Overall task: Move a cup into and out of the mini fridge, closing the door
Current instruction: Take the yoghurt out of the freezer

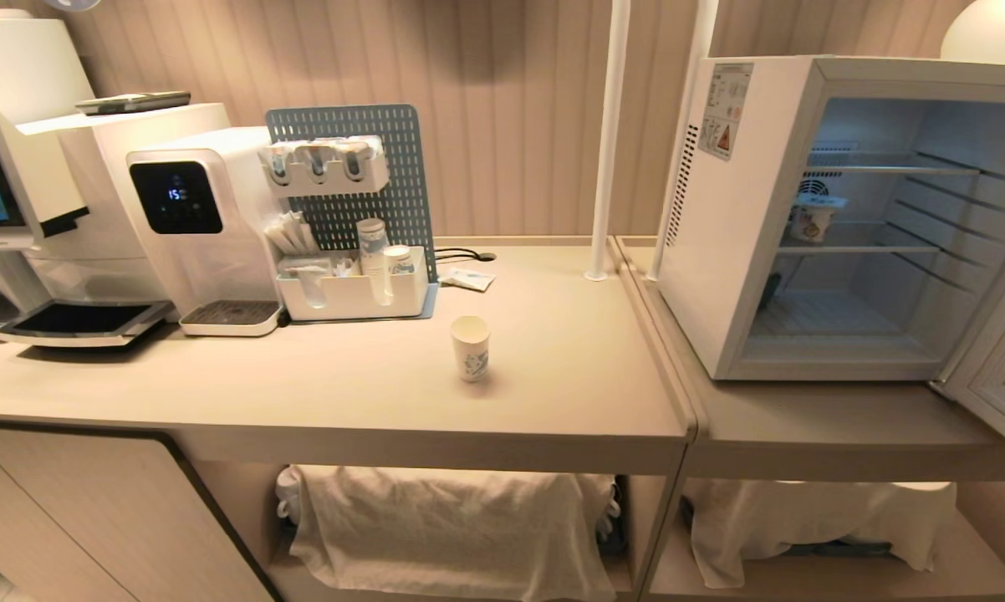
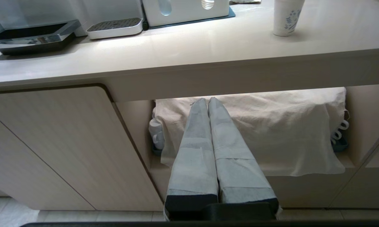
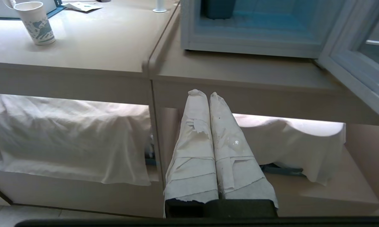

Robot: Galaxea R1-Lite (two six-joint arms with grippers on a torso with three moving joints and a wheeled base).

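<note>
The white paper cup with a blue print stands upright on the beige counter, near the middle; it also shows as the cup and the cup. The white mini fridge sits on the lower counter to the right, its door swung wide open toward me. A small tub rests on its middle wire shelf. Neither arm appears in the head view. My left gripper and right gripper, both tape-wrapped, hang shut and empty below the counter edge.
A white water dispenser, a coffee machine and a pegboard organiser tray line the back left. A white pole stands beside the fridge. Cloth-covered items fill the open shelves below.
</note>
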